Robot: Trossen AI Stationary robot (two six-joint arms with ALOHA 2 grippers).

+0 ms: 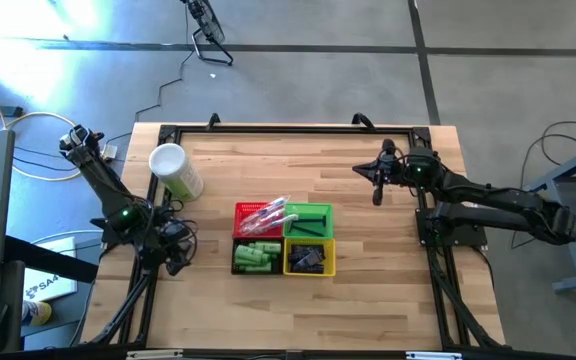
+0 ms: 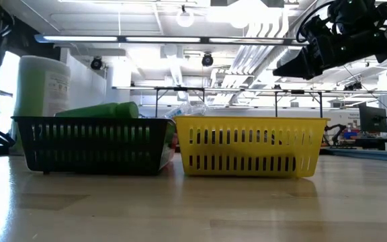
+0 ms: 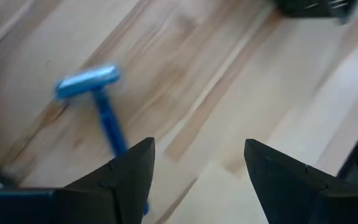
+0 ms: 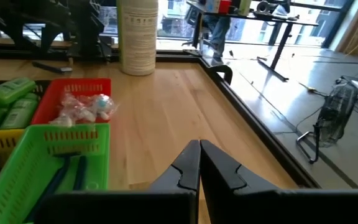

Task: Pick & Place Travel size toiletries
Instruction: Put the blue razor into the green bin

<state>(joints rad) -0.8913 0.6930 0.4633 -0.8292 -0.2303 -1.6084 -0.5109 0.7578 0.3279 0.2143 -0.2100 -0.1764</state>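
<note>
Left gripper (image 3: 194, 180) spread wide above blue plastic razor (image 3: 98, 109) on wood, black slatted basket (image 3: 316, 6) at two o'clock, right gripper (image 4: 199, 168) pinched closed, empty.

The left gripper (image 3: 197, 168) hangs low over the table's left edge with its fingers spread apart, its arm folded back toward the far-left corner, while the right gripper (image 1: 377, 186) is raised above the table's far right, fingers pressed together, its arm stretched in from the right.

2 black jointed arms (image 1: 498, 205), green lights, loose cables.
</note>
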